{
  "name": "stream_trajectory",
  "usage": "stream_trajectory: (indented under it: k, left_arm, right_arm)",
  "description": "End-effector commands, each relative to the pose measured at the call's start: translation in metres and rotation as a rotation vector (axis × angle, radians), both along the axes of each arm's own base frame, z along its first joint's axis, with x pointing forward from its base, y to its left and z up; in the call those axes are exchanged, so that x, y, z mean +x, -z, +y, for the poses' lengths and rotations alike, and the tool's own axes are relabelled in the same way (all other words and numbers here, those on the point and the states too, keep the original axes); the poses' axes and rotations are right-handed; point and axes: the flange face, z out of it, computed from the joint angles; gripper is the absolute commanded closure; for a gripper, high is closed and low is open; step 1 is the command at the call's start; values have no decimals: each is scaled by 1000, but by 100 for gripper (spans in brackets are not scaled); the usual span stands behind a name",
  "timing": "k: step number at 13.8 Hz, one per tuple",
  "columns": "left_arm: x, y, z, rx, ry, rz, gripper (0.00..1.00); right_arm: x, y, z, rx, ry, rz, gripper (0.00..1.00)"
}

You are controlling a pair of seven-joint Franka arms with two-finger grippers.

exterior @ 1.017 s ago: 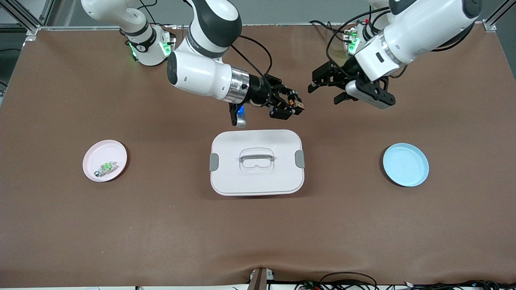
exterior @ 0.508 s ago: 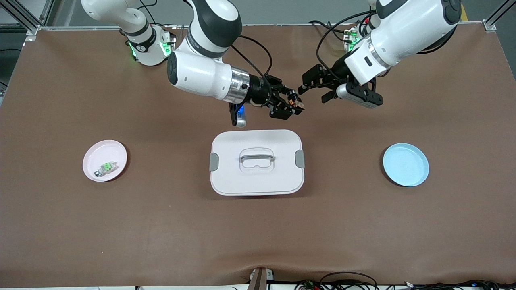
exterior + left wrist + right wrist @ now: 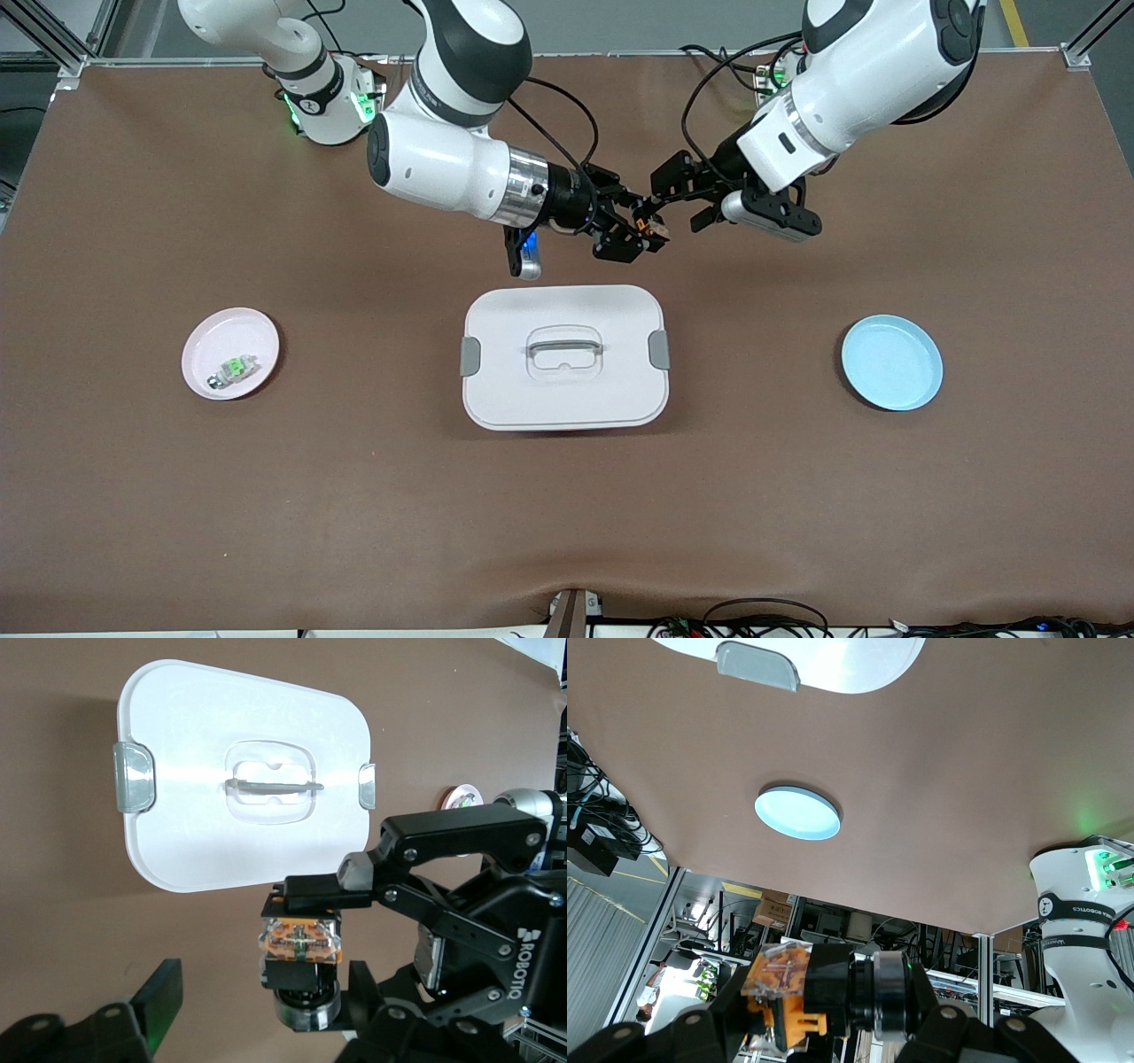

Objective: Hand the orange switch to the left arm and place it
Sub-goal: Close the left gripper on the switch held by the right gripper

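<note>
A pink plate [image 3: 230,353] lies toward the right arm's end of the brown tabletop [image 3: 354,496], with a small green-and-white component [image 3: 233,368] on it. The right arm [image 3: 443,164] reaches in from its base and holds its claw [image 3: 651,229] in the air over bare tabletop, just past the box's edge that lies farthest from the front camera. This right claw is pinched on the orange switch [image 3: 654,227] (a black block with an orange and clear top, seen close in the left wrist view [image 3: 301,943] and in the right wrist view [image 3: 784,988]).

The box [image 3: 564,356] sits at the middle of the tabletop, white, lid on, with 2 grey side clips and a grey handle on top; neither arm touches it.

The left arm [image 3: 850,80] brings its claw [image 3: 666,184] right up beside the switch, over the same bare patch. In the left wrist view 1 of its fingers [image 3: 155,1001] shows to one side of the switch, apart from it, so the claw is spread with nothing gripped.

A light blue plate [image 3: 891,362] lies toward the left arm's end, well apart from the box.
</note>
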Motion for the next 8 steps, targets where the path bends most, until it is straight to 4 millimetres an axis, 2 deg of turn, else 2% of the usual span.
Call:
stream_trajectory:
  k: [1,3,8]
  left_arm:
    - [0,5,-7,-23,-15,-2,19]
    - [0,7,-14,-29,-14,-16,23]
    - [1,9,-16,-30,-12,-15,50]
  right_arm:
    - [1,-5,4,19,5,12,83]
    - [1,-4,4,18,4,10,83]
    - [1,-4,4,18,2,8,83]
